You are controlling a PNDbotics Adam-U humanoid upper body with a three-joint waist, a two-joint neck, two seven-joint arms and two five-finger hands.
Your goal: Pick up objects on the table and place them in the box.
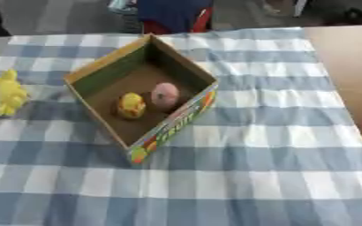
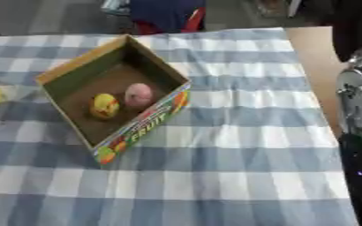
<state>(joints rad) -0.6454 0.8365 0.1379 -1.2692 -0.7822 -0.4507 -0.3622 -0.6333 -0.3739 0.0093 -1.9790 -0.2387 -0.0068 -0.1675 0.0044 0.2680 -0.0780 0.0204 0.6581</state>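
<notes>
An open cardboard box (image 1: pixel 181 115) with a printed fruit front stands on the blue and white checked cloth, left of centre. Inside it lie a pink round object (image 1: pixel 165 96) and a yellow round object (image 1: pixel 131 105), side by side. A yellow toy figure (image 1: pixel 7 93) stands on the cloth to the left of the box, apart from it. Of my hands, only the dark tip of the left one shows, at the left edge of the left eye view. Part of my right arm (image 2: pixel 360 132), silver above and black below, runs down the right edge of the right eye view.
The bare wooden table (image 1: pixel 352 57) shows to the right of the cloth. A red chair with dark blue cloth over it is beyond the far edge.
</notes>
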